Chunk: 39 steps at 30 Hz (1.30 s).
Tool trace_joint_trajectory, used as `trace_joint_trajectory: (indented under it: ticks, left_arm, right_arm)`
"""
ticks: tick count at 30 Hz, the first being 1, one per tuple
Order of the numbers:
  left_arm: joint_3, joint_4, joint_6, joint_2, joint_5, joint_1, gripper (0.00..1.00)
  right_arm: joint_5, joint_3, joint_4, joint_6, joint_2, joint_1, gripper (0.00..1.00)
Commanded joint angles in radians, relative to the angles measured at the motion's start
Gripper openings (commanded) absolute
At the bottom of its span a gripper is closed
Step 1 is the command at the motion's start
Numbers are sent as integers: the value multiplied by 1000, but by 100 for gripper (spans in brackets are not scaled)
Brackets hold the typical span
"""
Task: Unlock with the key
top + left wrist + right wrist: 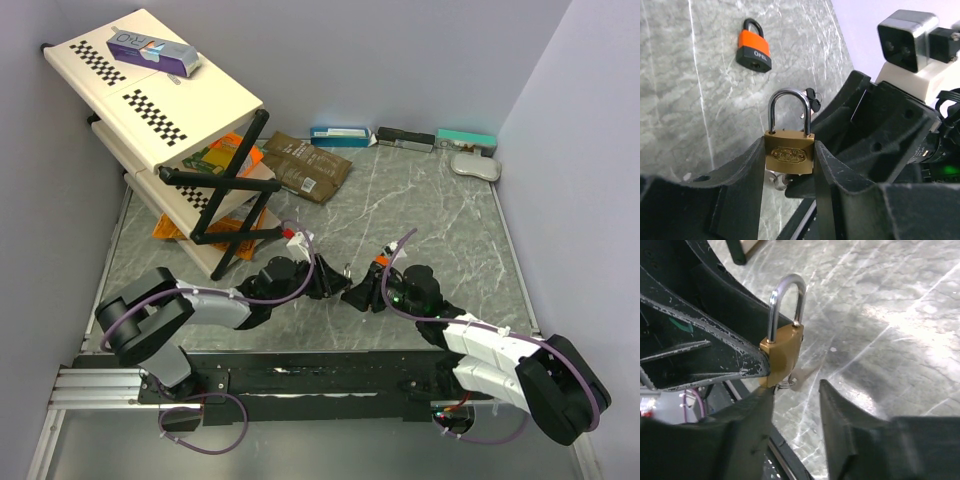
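Left claw (789, 150) clenched on the flat sides of a brass padlock (789, 156), held upright above the desk between the black fingers, steel shackle closed and pointing up; the oval embossed plate on its face is too small to read. A wire key ring (785, 384) sits at the padlock's base, just beside the right claw (796, 390), whose fingers are spread with nothing between them. Farther out on the grey marble-patterned desk (685, 110) lies a second padlock (754, 47), orange over black, marked "OPEL".
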Motion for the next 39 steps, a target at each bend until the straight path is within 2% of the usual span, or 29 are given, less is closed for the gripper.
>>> trace_joint_trajectory:
  ticks: [1, 4, 12, 18, 22, 29, 33, 39]
  left_arm:
    - [31, -26, -57, 28, 167, -50, 1]
    - [34, -29, -56, 37, 171, -40, 1]
    - [-7, 70, -59, 60, 228, -1, 1]
    - [-23, 124, -5, 58, 340, 12, 1]
    - [-41, 144, 48, 22, 435, 29, 1]
    - [-64, 73, 137, -58, 545, 72, 1]
    - [-84, 89, 144, -87, 590, 89, 1]
    - [-136, 181, 102, -115, 688, 135, 1]
  right_arm:
    - [104, 57, 128, -9, -30, -18, 59]
    - [112, 57, 105, -12, -57, -18, 67]
    - [104, 107, -19, -61, -188, -37, 77]
    - [-17, 189, -119, -142, -226, -104, 81]
    - [-113, 250, -170, -237, -209, -127, 83]
    - [-237, 321, -194, -329, -206, -129, 84]
    - [-368, 351, -179, -343, -145, -127, 83]
    - [-449, 333, -151, -322, -111, -127, 82]
